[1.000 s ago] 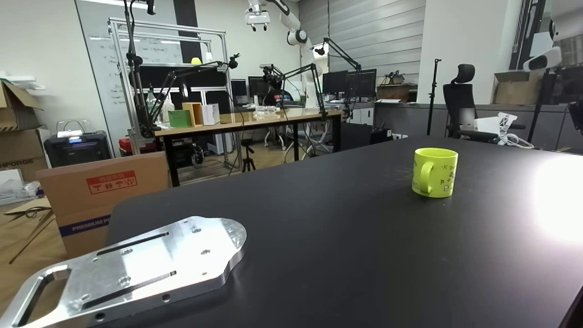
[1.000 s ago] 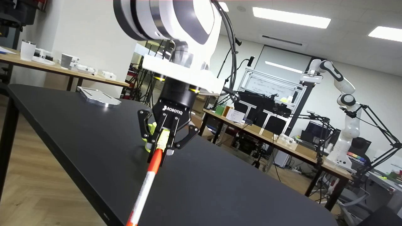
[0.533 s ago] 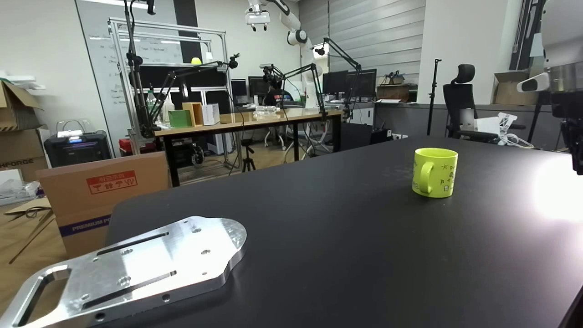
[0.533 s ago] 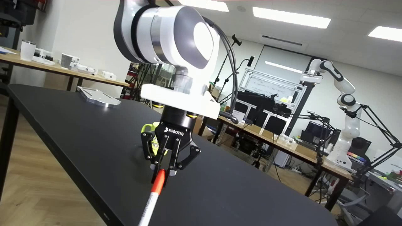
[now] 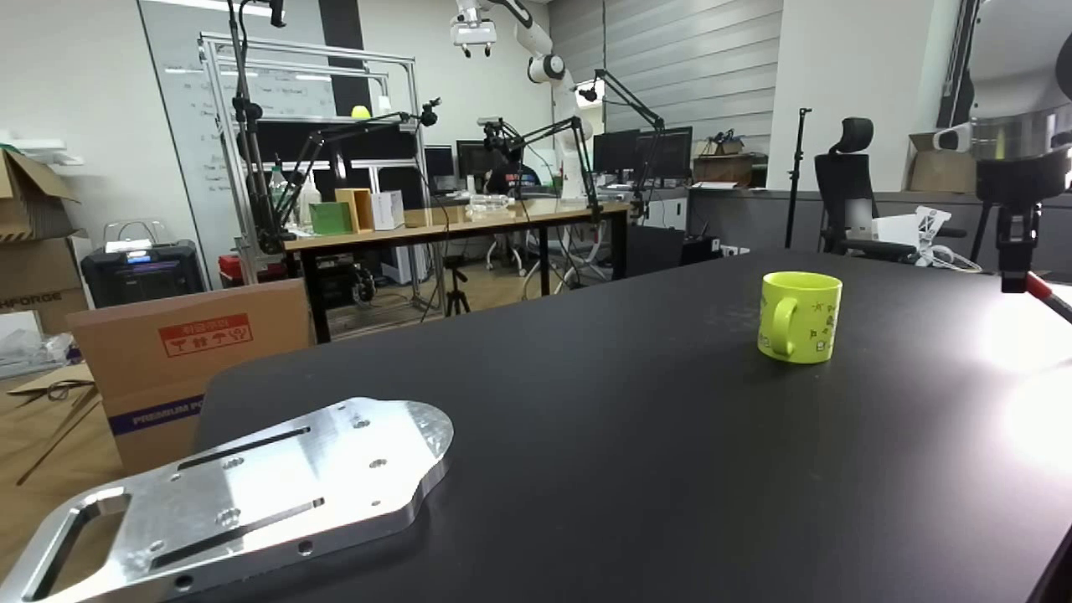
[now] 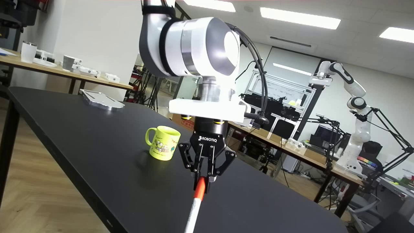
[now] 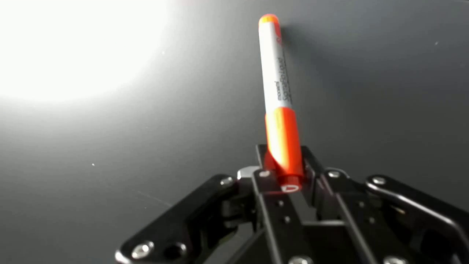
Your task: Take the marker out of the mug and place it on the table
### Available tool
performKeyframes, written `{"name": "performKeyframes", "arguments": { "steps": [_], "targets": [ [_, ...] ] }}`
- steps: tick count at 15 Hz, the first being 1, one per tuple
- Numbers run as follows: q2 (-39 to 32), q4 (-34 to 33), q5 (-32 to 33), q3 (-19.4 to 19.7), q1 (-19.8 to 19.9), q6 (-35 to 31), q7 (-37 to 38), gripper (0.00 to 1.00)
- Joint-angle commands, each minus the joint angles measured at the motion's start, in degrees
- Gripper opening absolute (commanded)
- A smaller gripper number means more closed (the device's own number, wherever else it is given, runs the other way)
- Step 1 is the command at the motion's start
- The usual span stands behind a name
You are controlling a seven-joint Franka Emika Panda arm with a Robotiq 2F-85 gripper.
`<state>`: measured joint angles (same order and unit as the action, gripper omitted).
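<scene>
On the black table (image 5: 586,435), a green mug (image 6: 164,144) is standing upright. Well apart from it, the gripper (image 6: 202,184) is pinching a marker (image 7: 279,102) by its red cap (image 7: 285,145), jaws closed around it; whether the marker is touching the table, I cannot tell.

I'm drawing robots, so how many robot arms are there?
2: a Panda arm holding the red-capped marker over the black table, another robot arm on the wooden workbench. More may be hidden.

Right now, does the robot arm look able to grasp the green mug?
Probably not yet: its gripper is closed on the red-capped marker, leaving no free grip, though in both exterior views the way to the mug looks unobstructed.
</scene>
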<state>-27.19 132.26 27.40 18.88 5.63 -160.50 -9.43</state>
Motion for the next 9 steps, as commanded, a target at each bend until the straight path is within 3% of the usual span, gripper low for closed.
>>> {"name": "performKeyframes", "arguments": {
  "steps": [1, 9],
  "targets": [
    [-5.44, -4.28, -0.55, 1.74, -1.74, -1.78, 6.58, 0.05],
    [-13.01, -9.55, -7.51, -0.3, -0.93, -3.4, 6.34, 0.05]
  ]
}}
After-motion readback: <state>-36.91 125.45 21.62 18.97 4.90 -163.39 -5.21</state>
